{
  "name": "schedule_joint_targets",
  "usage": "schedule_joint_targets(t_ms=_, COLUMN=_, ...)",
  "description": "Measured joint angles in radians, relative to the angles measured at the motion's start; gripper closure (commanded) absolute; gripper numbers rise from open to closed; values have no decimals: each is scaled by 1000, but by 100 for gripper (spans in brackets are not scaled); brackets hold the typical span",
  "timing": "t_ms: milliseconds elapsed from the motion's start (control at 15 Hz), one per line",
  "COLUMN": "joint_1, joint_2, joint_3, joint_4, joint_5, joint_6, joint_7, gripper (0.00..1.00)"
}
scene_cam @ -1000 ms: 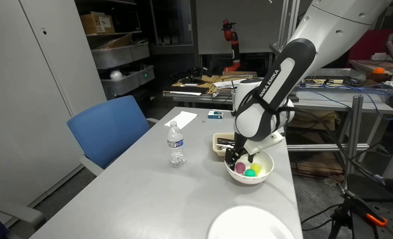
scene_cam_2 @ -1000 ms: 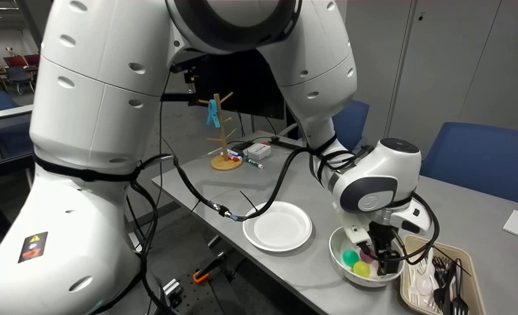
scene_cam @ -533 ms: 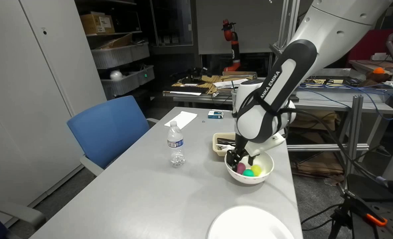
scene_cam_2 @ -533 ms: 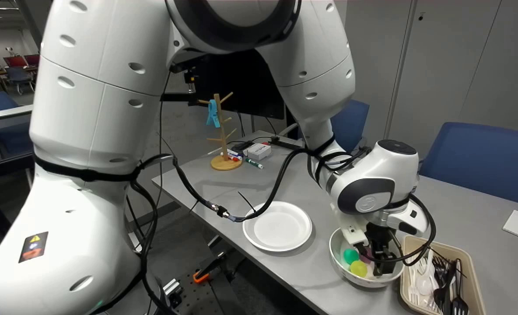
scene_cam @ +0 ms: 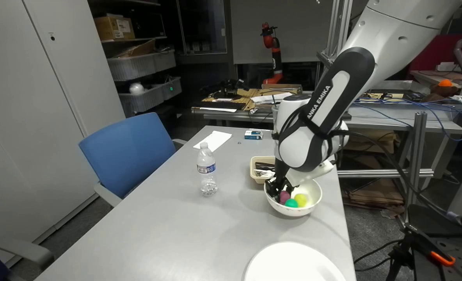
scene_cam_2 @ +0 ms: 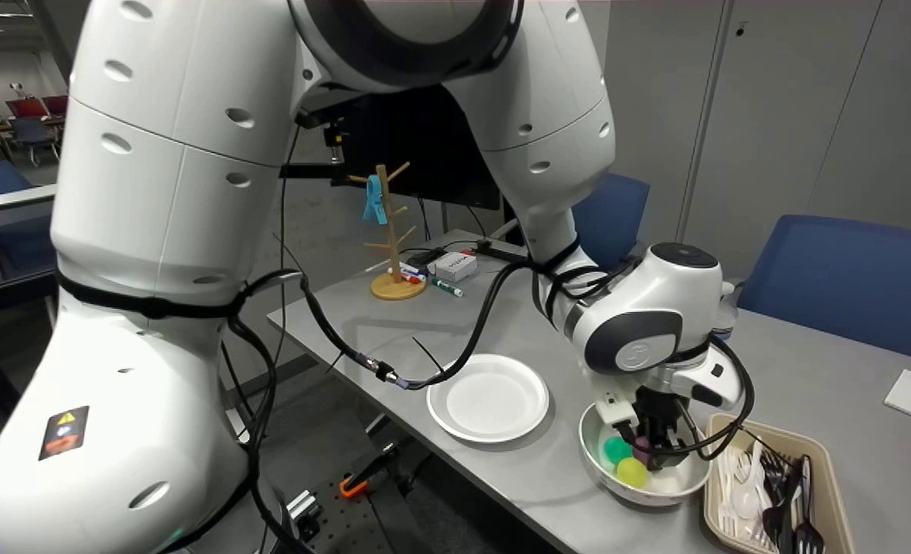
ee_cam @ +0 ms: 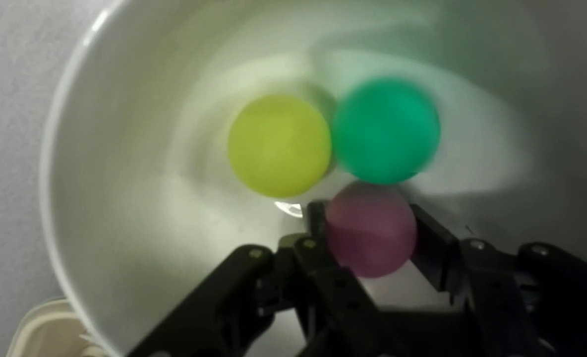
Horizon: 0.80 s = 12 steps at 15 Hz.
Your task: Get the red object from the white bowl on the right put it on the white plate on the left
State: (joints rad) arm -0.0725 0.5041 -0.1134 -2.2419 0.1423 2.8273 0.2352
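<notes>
The red object, a pinkish-magenta ball, sits low inside the white bowl. My gripper reaches into that bowl, and its two black fingers press against opposite sides of the ball, shut on it. In both exterior views the ball shows partly behind the fingers, still below the bowl's rim. A black cable crosses in front of the gripper in an exterior view, hiding part of the grip. The flat white plate lies on the table apart from the bowl, with nothing on it.
A yellow ball and a green ball lie in the bowl close beside the held one. Next to the bowl stands a beige tray of cutlery. A water bottle and a wooden stand are also on the table.
The gripper's fingers have drawn together onto the red object. The wrist has shifted slightly within the bowl, and the green and yellow balls have moved a little.
</notes>
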Motion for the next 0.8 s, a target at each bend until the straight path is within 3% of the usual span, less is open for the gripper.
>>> schedule_joint_targets(t_ms=400, joint_1=2, joint_2=-23, joint_3=-1, joint_4=-18, joint_5=-1, joint_6=5, joint_7=8, gripper=82)
schedule_joint_targets(t_ms=800, joint_1=43, joint_2=-163, joint_3=-37, joint_4=-87, joint_5=-64, joint_6=-1, joint_7=10, gripper=82)
